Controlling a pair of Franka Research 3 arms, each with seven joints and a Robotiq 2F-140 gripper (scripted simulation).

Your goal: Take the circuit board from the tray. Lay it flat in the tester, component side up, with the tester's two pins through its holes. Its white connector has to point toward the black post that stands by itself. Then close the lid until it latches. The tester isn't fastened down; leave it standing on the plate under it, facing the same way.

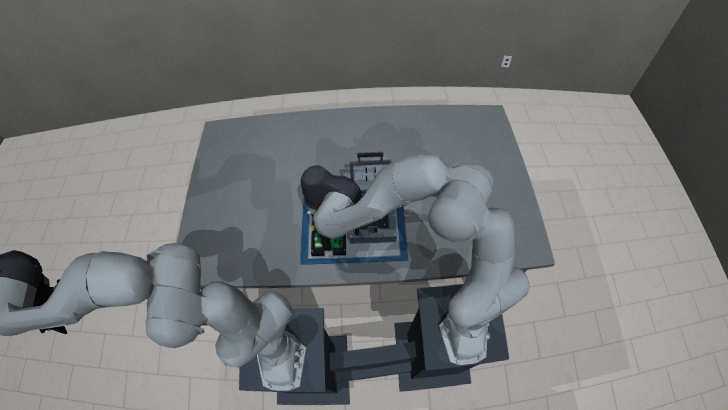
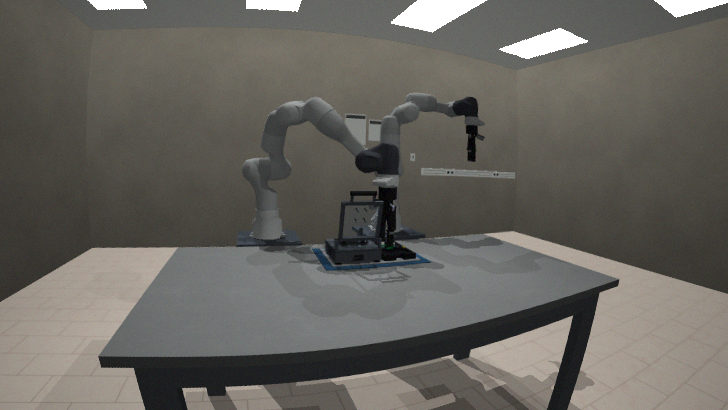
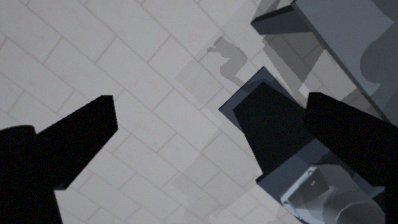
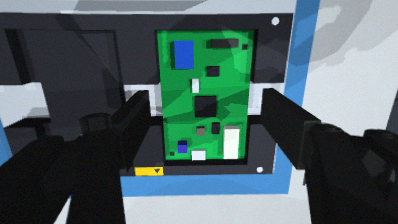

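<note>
The green circuit board (image 4: 175, 107) (image 1: 337, 241) lies component side up in the black tray (image 4: 137, 60) (image 2: 406, 254). Its large white block (image 4: 231, 143) is at the bottom right in the right wrist view. My right gripper (image 4: 205, 106) (image 2: 390, 243) is partly open, pointing down, with one finger on each side of the board and nothing clamped. The tester (image 1: 374, 237) (image 2: 356, 253) stands beside the tray, its lid (image 2: 346, 221) raised. My arm hides part of the tester in the top view; I cannot make out the lone black post. My left gripper (image 3: 210, 111) (image 2: 471, 158) is open and empty, far from the tray.
Tester and tray stand on a pale plate (image 1: 376, 251) with a blue border (image 1: 356, 261) on the grey table (image 1: 254, 203). The lid's handle (image 2: 363, 193) sticks up close beside my right gripper. The left arm hangs out over the floor, off the table.
</note>
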